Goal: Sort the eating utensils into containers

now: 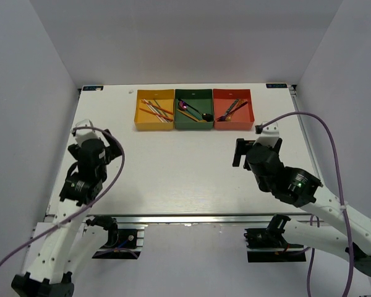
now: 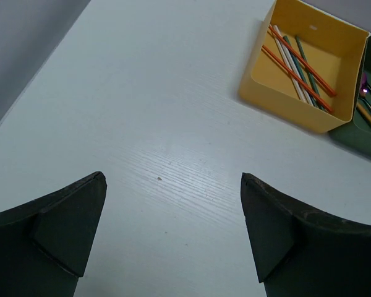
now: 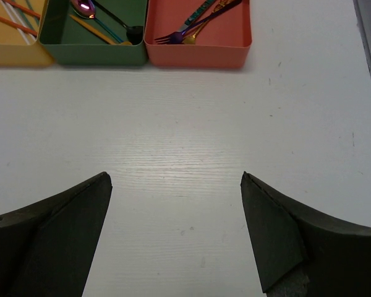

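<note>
Seen from above, the left arm point(image 1: 86, 167) at 8 o'clock and the right arm point(image 1: 278, 173) at 4 o'clock share black motor housings, white perforated lower links point(image 1: 46, 250) and black base brackets point(image 1: 114, 242). A purple cable point(image 1: 334, 148) loops along each. A small white bracket point(image 1: 269, 129) caps each wrist. A green light point(image 1: 301, 184) glows on the right arm's housing. Wrist views show matte black, wedge-shaped fingers point(image 2: 55, 235).

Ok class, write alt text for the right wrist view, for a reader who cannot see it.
The right gripper stands open above a white table. At the top sit three trays: a yellow tray with chopsticks, a green tray with spoons, a red tray with forks.
</note>
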Controlling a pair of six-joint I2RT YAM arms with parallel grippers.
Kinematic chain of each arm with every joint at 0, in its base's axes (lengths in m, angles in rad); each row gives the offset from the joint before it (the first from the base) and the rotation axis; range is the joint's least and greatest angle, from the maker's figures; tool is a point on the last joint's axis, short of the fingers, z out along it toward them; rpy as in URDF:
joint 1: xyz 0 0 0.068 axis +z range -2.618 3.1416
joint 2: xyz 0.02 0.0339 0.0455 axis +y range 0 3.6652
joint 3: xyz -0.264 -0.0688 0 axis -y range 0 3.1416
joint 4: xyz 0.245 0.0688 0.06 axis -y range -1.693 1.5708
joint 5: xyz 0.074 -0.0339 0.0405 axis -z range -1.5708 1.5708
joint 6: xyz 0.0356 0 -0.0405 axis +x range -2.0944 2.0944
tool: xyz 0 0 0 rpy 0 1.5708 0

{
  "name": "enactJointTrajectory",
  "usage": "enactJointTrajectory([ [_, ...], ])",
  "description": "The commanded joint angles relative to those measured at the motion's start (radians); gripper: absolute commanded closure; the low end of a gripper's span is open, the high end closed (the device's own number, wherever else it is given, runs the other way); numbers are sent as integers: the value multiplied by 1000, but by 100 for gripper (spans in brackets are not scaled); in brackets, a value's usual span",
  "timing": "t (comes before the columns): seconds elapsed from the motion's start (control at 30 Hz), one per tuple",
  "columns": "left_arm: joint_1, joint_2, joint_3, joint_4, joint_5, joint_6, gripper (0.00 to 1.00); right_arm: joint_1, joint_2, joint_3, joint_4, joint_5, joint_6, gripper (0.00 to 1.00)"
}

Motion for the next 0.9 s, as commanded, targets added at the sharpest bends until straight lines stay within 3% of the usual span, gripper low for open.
enactJointTrajectory([
  [0.0, 3, -112, -54, 52, -47, 25, 2, -6, -50, -7, -67, 62, 55, 11],
  [0.3, 3, -106, -39, 3, -136, -42, 2, -6, -194, -129, -6, 22, 17, 11],
  [0.87, 3, -120, -39, -3, -174, -70, 2, -6, -129, -137, 68, -25, 22, 11],
])
